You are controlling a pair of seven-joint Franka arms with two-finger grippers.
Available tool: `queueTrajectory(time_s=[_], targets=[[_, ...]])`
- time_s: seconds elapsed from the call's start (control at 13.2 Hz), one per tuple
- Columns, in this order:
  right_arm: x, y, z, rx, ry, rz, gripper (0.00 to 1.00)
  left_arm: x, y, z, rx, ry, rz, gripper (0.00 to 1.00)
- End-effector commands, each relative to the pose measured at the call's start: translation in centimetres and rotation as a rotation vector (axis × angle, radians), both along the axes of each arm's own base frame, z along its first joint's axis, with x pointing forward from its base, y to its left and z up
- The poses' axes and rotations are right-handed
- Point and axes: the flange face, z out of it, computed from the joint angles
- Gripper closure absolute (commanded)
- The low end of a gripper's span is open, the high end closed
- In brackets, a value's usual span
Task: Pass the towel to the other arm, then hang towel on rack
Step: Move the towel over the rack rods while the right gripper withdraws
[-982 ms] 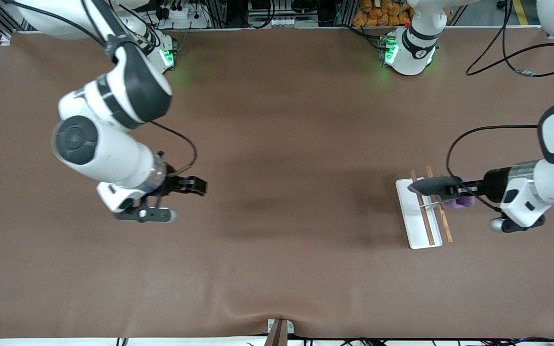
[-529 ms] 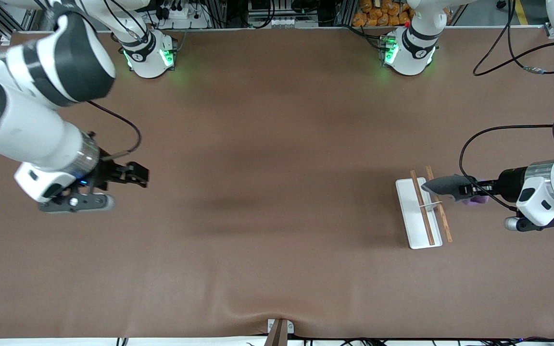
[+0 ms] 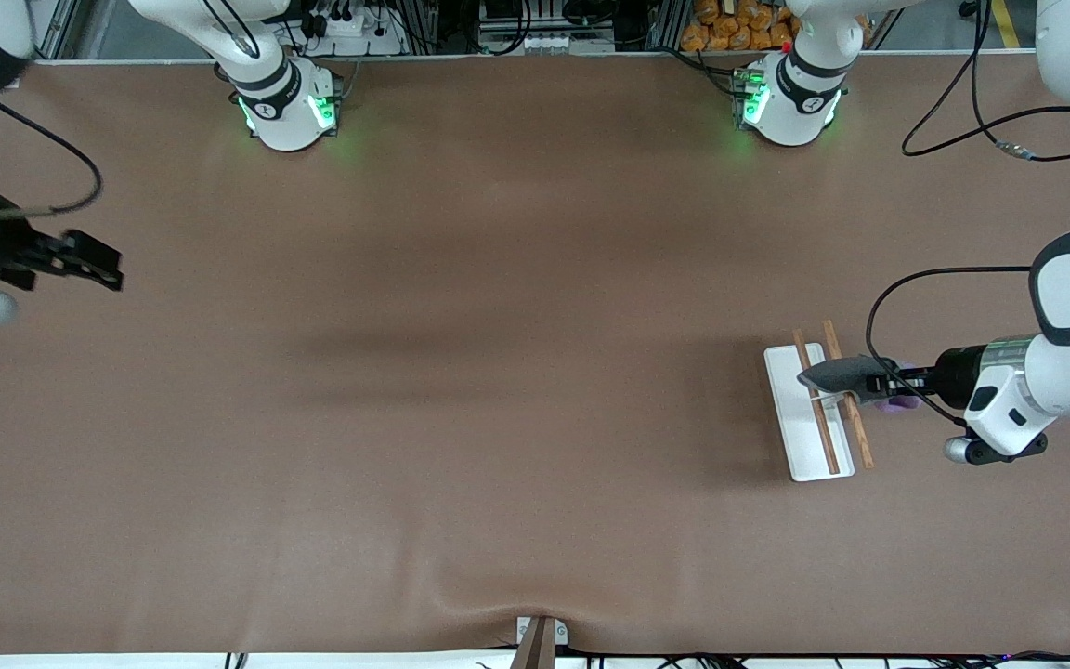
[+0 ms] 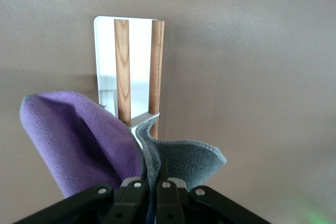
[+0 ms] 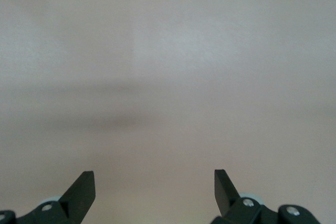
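The towel (image 3: pixel 834 374), dark grey on one face and purple on the other, is pinched in my left gripper (image 3: pixel 880 382), which is shut on it. Its grey end hangs over the two wooden rods of the rack (image 3: pixel 801 418), a white base at the left arm's end of the table. In the left wrist view the towel (image 4: pixel 79 140) spreads out from my left gripper (image 4: pixel 149 184), purple to one side and grey to the other, with the rack (image 4: pixel 139 51) ahead of it. My right gripper (image 3: pixel 94 262) is open over the right arm's end of the table. The right wrist view shows my right gripper (image 5: pixel 154 187) with nothing in it.
Both arm bases (image 3: pixel 280 107) (image 3: pixel 788 98) stand along the table edge farthest from the front camera. A black cable (image 3: pixel 906 279) loops above the left wrist. A small metal bracket (image 3: pixel 540 636) sits at the nearest table edge. The brown table cover (image 3: pixel 516 390) is slightly wrinkled.
The right arm has swung away from the table's middle to its own end, gripper still open. The left gripper with the towel has shifted a little over the rack's rods.
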Motion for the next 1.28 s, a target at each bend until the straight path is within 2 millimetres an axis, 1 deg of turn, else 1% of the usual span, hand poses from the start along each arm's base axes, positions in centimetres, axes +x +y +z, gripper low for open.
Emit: queueTrajectory(time_s=[0.0,0.08,0.23,0.38,0.53,0.6,0.68,0.83,0.91,0.98,1.06,1.13,1.21], targets=[[-3.0,-4.0,1.4,0.007,-0.003,0.062,0.00,0.4,-0.3,-0.3,0.021,-0.020,0.002,1.00],[-3.4,-5.1,1.8,0.008,-0.002,0.071,0.00,0.6,-0.5,-0.7,0.021,-0.026,0.003,1.00],[-5.2,-6.0,3.5,0.007,0.003,0.044,0.00,1.1,-1.1,-1.7,0.025,-0.033,0.018,1.00],[-6.5,-7.2,4.6,0.019,-0.004,-0.003,0.00,1.5,-2.1,-2.6,0.030,-0.038,0.054,1.00],[-6.7,-7.6,4.2,0.080,0.009,-0.091,0.00,1.9,-4.0,-3.5,0.039,-0.045,0.085,1.00],[-6.7,-7.5,3.9,0.094,0.020,-0.129,0.00,2.0,-4.6,-4.0,0.043,-0.050,0.092,1.00],[-6.7,-7.3,3.9,0.093,0.021,-0.170,0.00,2.1,-4.7,-4.3,0.043,-0.048,0.093,1.00],[-6.8,-7.3,3.7,0.093,0.033,-0.193,0.00,2.1,-4.6,-5.1,0.047,-0.039,0.092,1.00],[-6.8,-7.4,3.6,0.094,0.039,-0.190,0.00,2.1,-4.5,-5.2,0.056,-0.040,0.086,0.96],[-6.9,-7.4,3.7,0.094,0.041,-0.192,0.00,2.1,-4.2,-5.3,0.070,-0.042,0.078,0.82],[-7.0,-7.4,3.7,0.092,0.046,-0.193,0.00,2.1,-3.9,-5.4,0.079,-0.043,0.070,0.63],[-7.1,-7.5,3.8,0.092,0.047,-0.196,0.00,2.1,-3.7,-5.6,0.080,-0.043,0.068,0.25],[-7.1,-7.7,3.9,0.092,0.045,-0.202,0.00,2.1,-3.4,-5.6,0.080,-0.042,0.071,0.00]])
